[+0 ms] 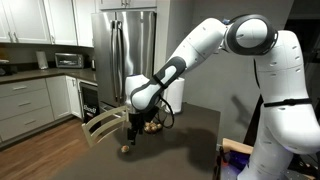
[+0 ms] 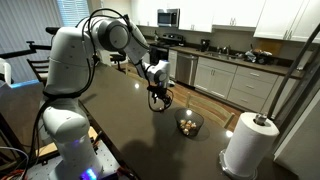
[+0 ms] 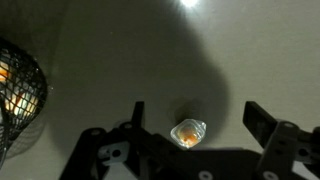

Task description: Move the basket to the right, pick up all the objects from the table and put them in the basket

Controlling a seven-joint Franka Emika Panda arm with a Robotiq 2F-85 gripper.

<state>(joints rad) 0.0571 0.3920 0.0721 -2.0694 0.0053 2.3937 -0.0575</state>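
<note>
Kitchen scene: steel fridge [image 1: 125, 45] and white cabinets [image 1: 25, 105] at the back, with a dark glossy table [image 2: 120, 110] in front that reflects some of the light. The wrist view is really murky, basically grey tabletop with one bright glare spot up top.

Hard-to-see stuff first. In the wrist view the basket [image 3: 20, 95] is cut off by the left edge, so only a slice of dark mesh shows, with something orange-tan glowing through it. In both exterior views the basket [image 2: 189, 123] [image 1: 152, 126] is tiny. There are tan pieces [image 2: 188, 124] inside it, but how many is anyone's guess. In one exterior view the gripper [image 1: 133, 128] partly covers the basket's near side. A pale chair [image 1: 100, 125] pokes in at the table edge, and a paper towel roll [image 2: 250, 145] stands well apart from the basket.

The basket sits upright on the table, mouth up. It's round, so it has no real long axis.

One loose piece [image 3: 188, 132] lies on the table beside the basket. It looks lumpy and roughly round, maybe a touch wider than tall in the wrist view, but it's too blurry to call a direction. It also shows as a small tan dot [image 1: 126, 149] in an exterior view, just below the gripper.

The gripper [image 3: 197, 115] has its fingers [image 3: 137, 115] spread wide, one on each side of the piece, and neither is touching it. It points down at the table and holds nothing. In an exterior view the gripper [image 2: 160, 100] hangs near the basket, not over it.
</note>
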